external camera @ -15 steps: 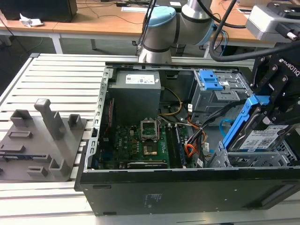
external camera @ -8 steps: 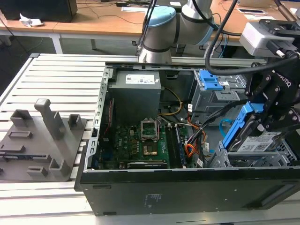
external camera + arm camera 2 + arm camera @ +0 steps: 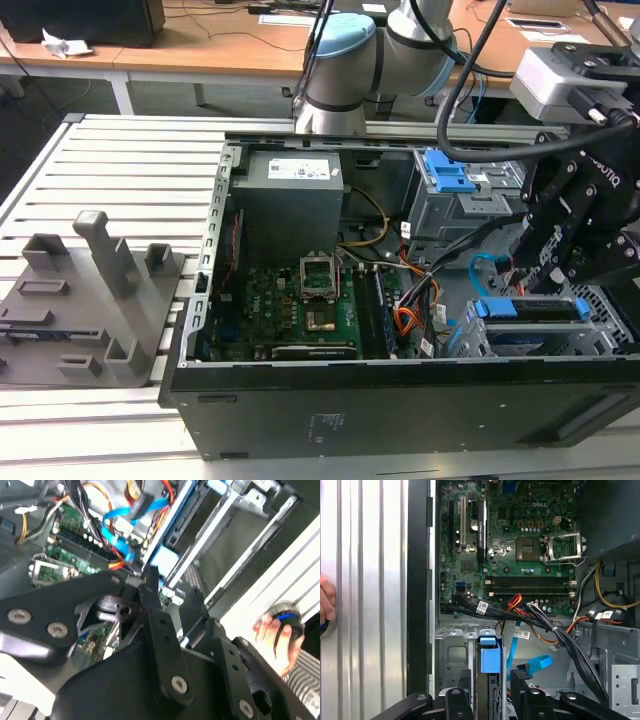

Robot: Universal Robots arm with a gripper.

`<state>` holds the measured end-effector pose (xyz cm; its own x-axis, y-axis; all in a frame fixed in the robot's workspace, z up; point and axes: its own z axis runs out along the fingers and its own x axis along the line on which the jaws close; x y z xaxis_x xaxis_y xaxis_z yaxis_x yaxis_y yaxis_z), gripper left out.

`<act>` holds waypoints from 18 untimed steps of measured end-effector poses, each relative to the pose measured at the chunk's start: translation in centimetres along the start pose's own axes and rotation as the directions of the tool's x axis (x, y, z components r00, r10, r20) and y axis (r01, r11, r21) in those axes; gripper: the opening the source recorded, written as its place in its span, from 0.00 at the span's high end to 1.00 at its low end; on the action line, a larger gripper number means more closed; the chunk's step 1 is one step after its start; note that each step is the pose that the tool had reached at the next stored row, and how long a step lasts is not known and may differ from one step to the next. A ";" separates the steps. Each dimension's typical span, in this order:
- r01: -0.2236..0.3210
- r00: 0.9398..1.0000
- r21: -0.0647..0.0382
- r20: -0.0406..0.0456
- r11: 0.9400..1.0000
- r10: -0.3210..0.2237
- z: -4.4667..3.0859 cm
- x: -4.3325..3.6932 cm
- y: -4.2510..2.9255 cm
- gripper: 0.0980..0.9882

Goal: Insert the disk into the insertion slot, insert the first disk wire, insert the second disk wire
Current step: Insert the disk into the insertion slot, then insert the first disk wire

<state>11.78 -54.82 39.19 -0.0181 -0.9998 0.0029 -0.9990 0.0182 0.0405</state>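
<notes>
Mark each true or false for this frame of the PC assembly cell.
1. The computer case lies open on a slotted metal table. True.
2. A fan cooler covers the CPU socket. False: the socket is bare, with its frame flipped open.
3. The tool is over the drive cages at the exterior view's right. True.
4. The second disk wire lies outside the case on the table. False: it loops inside the case, beside the drive cage.
5. A person's hand grips a small dark object outside the case. True.
</notes>
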 end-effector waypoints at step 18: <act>0.000 1.000 -0.001 0.000 1.000 0.000 0.01 -0.03 -0.77 0.99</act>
<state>12.56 -54.80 39.15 -0.0181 -0.9998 0.0029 -0.9990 0.0182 0.0410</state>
